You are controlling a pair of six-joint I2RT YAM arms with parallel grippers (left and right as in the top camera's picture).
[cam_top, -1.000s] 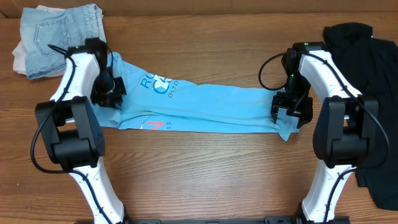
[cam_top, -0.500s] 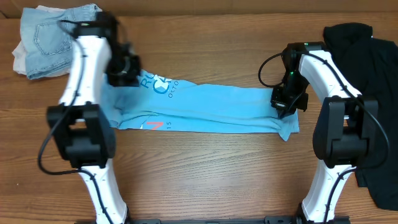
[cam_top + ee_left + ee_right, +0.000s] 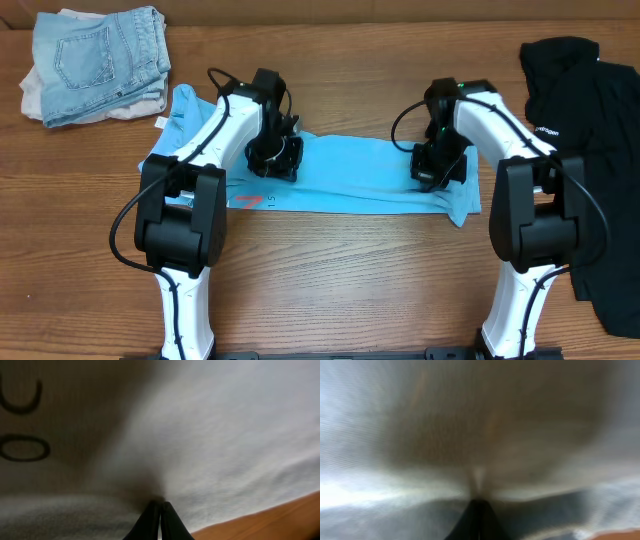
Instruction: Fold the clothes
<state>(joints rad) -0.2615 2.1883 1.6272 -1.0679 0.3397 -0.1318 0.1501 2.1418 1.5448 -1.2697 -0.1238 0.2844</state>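
Note:
The sky-blue T-shirt [image 3: 360, 175] lies as a long band across the middle of the table, its red-orange mark [image 3: 250, 201] showing at the front left edge. My left gripper [image 3: 275, 160] is over the shirt's left-centre part. In the left wrist view its gripper [image 3: 160, 506] is shut on a pinch of the shirt's cloth [image 3: 225, 435]. My right gripper [image 3: 437, 165] is near the shirt's right end, and in the right wrist view it [image 3: 479, 504] is shut on the fabric [image 3: 395, 435]. The black shirt [image 3: 590, 150] lies crumpled at the right edge.
A folded pair of light jeans [image 3: 95, 60] on a pale cloth sits at the back left corner. Bare wooden table [image 3: 340, 290] runs along the front. Both arm bases stand at the front edge.
The left gripper has swung from the shirt's left end toward the middle, carrying cloth over the dark blue lettering. The right gripper has shut on the right end and shifted slightly left.

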